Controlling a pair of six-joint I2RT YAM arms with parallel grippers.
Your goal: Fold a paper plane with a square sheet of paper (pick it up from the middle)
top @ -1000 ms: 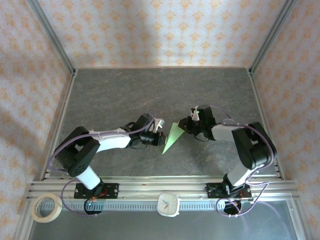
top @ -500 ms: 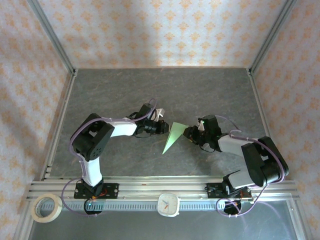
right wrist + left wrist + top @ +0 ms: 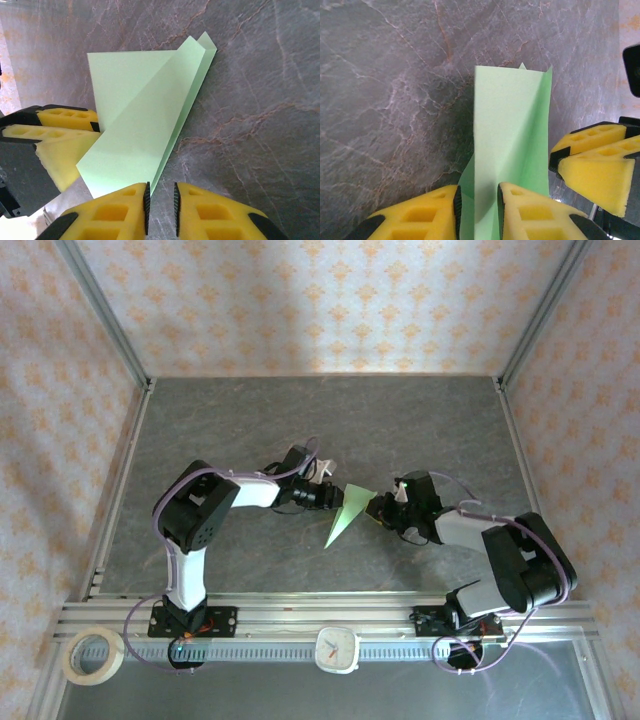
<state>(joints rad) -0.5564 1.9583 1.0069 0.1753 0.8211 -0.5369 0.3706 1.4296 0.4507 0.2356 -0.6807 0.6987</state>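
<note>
**Mid-table: half-folded plane, both grippers barely open**

Between the two arms, the paper plane (image 3: 347, 515) lies as a long green triangle. The left gripper (image 3: 477, 207) straddles one flap, jaws a crack apart and pinching nothing. The right gripper (image 3: 160, 202) sits at the opposite edge with the same narrow gap, bare stone showing through. My worry: with neither clamping, one nudge could slide it and skew the crease. Beyond is the grey marbled table (image 3: 300, 420), then orange-patterned walls (image 3: 320, 300).
</note>
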